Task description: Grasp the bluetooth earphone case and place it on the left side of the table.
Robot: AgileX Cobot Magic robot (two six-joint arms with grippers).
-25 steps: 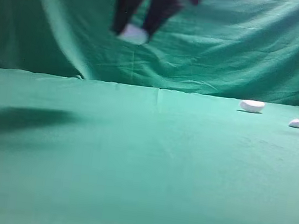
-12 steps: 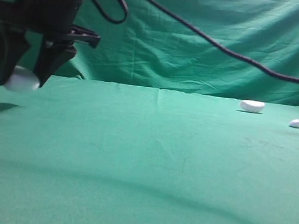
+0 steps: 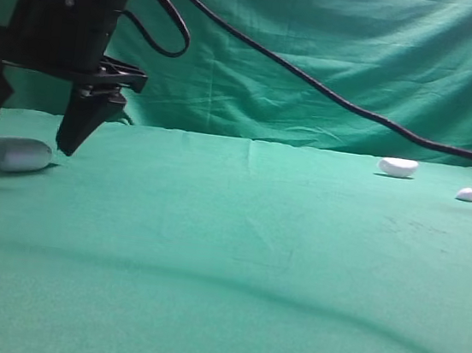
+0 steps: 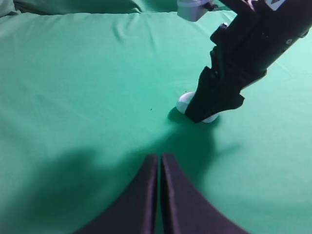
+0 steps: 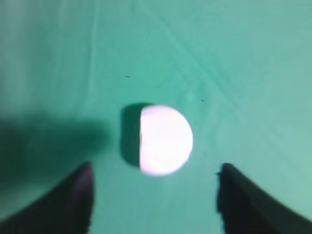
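Lying on its side at the far left of the table [image 3: 235, 254], the bluetooth earphone case [image 3: 18, 154] is a smooth, white, pill-shaped thing with rounded ends, resting on the green cloth. The right gripper [image 3: 22, 140] stands over it with its two dark fingers spread to either side, not touching it, so the case is let go. The left gripper [image 4: 159, 192] has its jaws pressed together on nothing. I count one case, and far off on the right two more white bits: one half-oval piece [image 3: 397, 167] and one tiny pebble-like piece [image 3: 465, 194].
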